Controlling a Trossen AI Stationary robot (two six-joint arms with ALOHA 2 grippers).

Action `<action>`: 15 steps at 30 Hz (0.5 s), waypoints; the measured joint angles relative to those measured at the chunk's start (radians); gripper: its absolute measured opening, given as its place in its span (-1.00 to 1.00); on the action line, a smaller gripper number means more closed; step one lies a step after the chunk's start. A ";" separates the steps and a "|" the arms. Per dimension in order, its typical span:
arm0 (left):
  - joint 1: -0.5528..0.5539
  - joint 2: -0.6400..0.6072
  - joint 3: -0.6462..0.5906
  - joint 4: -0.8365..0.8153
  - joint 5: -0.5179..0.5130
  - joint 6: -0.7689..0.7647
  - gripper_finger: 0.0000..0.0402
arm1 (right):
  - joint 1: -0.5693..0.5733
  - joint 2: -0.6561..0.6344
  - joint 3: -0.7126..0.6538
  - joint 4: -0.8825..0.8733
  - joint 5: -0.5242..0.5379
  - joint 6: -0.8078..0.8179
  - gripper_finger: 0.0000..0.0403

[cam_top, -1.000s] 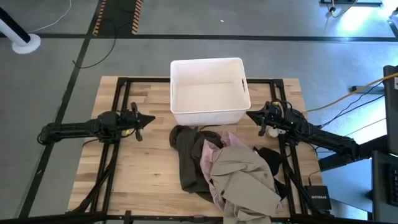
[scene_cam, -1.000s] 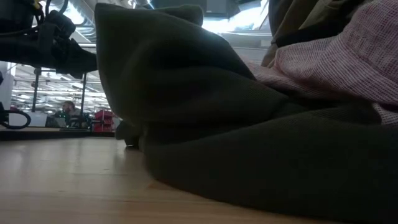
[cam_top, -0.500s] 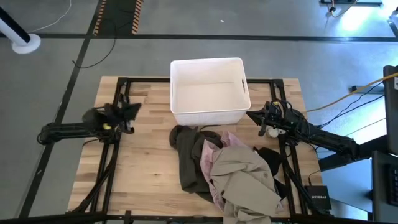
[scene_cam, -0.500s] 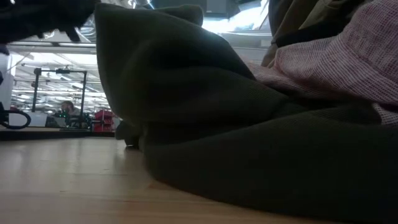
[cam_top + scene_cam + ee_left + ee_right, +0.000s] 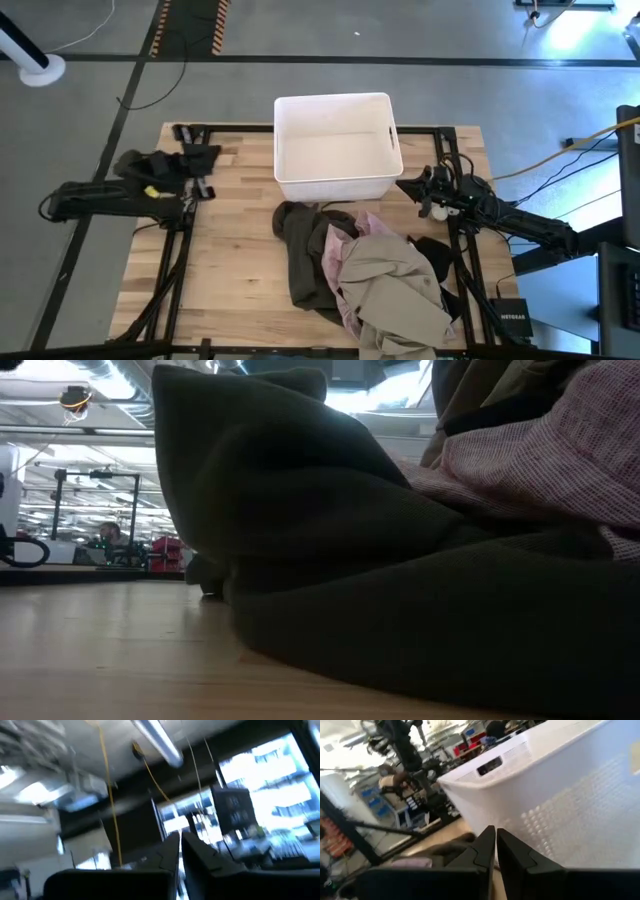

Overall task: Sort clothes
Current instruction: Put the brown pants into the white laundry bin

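Observation:
The clothes lie in a heap on the near middle of the table. A large dark olive-brown garment (image 5: pixel 303 255) is on the left of the heap, with a light pink one (image 5: pixel 335 262) and a beige-tan one (image 5: pixel 395 285) on top, and a black one (image 5: pixel 436 252) at the right. I see no navy garment. In the low view the olive-brown garment (image 5: pixel 400 570) fills the picture, with the pink one (image 5: pixel 560 450) on it. My left gripper (image 5: pixel 212 155) is shut and empty at the table's far left, tipped up toward the ceiling (image 5: pixel 180 842). My right gripper (image 5: pixel 404 185) is shut and empty beside the bin's right wall (image 5: pixel 496 837).
A white rectangular plastic bin (image 5: pixel 383 110) stands at the table's far middle, just behind the heap; it looks empty. Bare wood (image 5: pixel 230 260) lies to the left of the heap. Black frame rails run under both arms.
My left gripper has drawn back toward the table's left edge and risen, tipping its fingers upward, and has left the low view. The clothes and my right gripper have kept still.

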 joint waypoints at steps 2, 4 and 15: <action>0.000 0.042 0.018 -0.033 0.000 -0.023 -0.92 | -0.001 -0.001 0.000 0.016 0.004 0.020 -0.83; 0.000 0.073 0.035 -0.056 -0.003 -0.028 -0.92 | 0.000 -0.006 0.019 0.028 -0.041 0.017 -0.83; -0.008 0.126 0.056 -0.137 -0.001 -0.297 -0.92 | 0.001 0.042 0.337 0.042 -0.245 0.013 -0.83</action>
